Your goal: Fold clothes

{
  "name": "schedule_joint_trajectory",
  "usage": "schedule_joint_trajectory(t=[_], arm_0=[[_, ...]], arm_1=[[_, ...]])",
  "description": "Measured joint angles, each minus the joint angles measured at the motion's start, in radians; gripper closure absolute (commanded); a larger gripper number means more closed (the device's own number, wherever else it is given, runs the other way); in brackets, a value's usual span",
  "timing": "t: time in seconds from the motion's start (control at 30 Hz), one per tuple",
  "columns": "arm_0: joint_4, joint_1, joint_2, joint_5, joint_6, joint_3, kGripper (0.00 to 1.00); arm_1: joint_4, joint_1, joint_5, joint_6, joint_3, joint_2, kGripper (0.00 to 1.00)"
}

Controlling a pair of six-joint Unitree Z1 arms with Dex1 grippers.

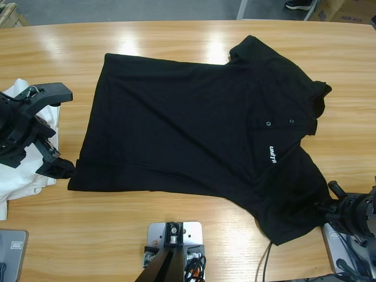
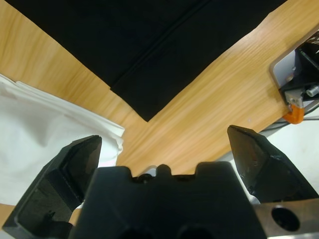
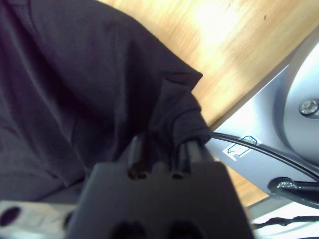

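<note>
At the far left edge of the table (image 1: 176,241), white shirts (image 1: 20,182) lie in a soft pile, partly under the left arm. The left gripper (image 1: 61,126) hangs over them with its jaws spread wide and nothing between them; in the left wrist view the bottom hem corner of the black polo (image 1: 200,141) lies on the wood just ahead of the jaws, apart from them, with the white fabric's edge just beside it. A narrow strip of bare wood separates the white pile from the polo's hem.

The polo lies spread flat across the middle of the table, hem to the left, collar to the upper right. Its two buttons and small white logo (image 1: 272,155) face up. The hem edge is fairly straight; the lower side edge slants down toward the right. Bare wood runs along the whole far side of the table above the polo, and a wide band lies open below it.

At the lower right, the right gripper (image 1: 324,207) is clamped on a bunched fold of the polo's sleeve, close to the table's near edge.
</note>
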Motion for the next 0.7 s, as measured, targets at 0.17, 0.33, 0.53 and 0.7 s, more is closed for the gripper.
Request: schedule_joint_trajectory(t=[0.17,0.33,0.53,0.7], arm_0=[[-0.008,0.0,0.0,0.0,-0.001,0.011,0.155],[-0.028,0.0,0.0,-0.001,-0.034,0.039,0.162],[-0.069,0.0,-0.005,-0.004,-0.161,0.091,0.142],[-0.075,0.0,-0.007,-0.027,-0.215,0.124,0.11]], arm_1=[[0.01,0.0,0.004,-0.014,0.0,-0.002,1.0],[0.066,0.0,-0.02,-0.15,-0.067,0.004,1.0],[0.078,0.0,-0.067,-0.243,-0.126,0.034,1.0],[0.078,0.0,-0.077,-0.262,-0.126,0.043,1.0]])
